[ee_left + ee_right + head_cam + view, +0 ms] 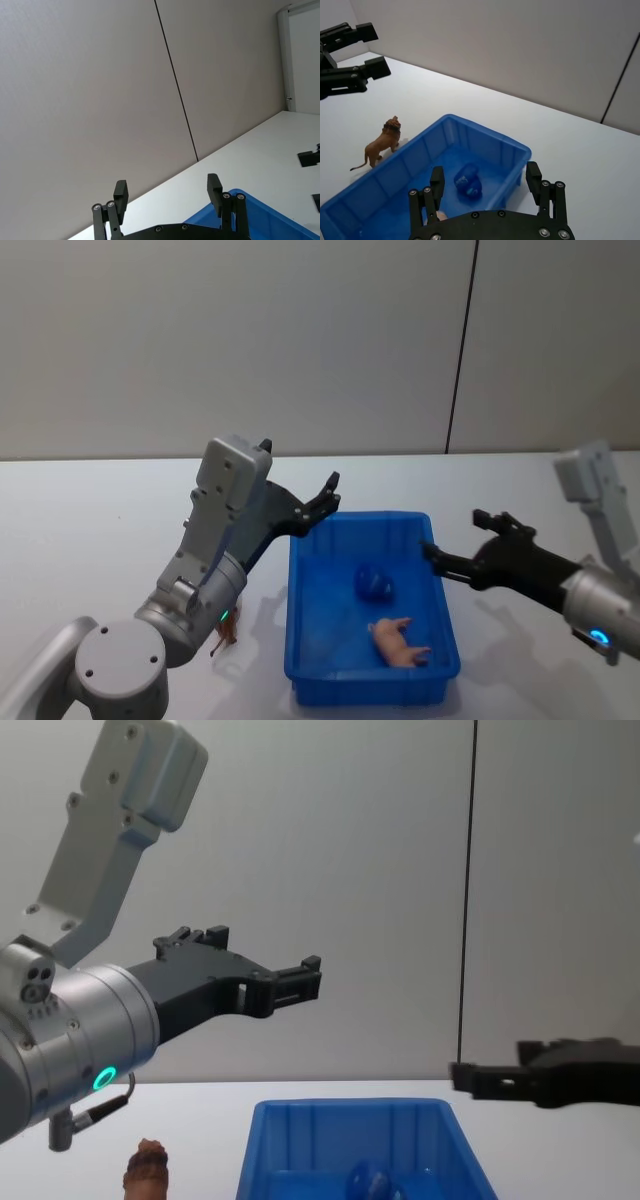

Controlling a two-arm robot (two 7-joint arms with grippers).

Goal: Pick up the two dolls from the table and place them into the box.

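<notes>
Currently one doll is in the box, one is on the table, and both grippers are spread wide and empty.

Pink pig doll (400, 641) lies on its side on the floor of the blue box (368, 689), toward the near right corner. A small dark blue object (372, 583) sits farther back in the same box, apart from the pig. Brown lion doll (381, 145) stands upright on the white table (100, 540) just left of the box, close to its left wall but not touching. Left gripper (328, 495) hangs raised over the box's far left corner, fingers well apart, gripping nothing. Right gripper (455, 535) hovers just right of the box's right rim, pointing left toward it, fingers also wide apart with nothing between them.
</notes>
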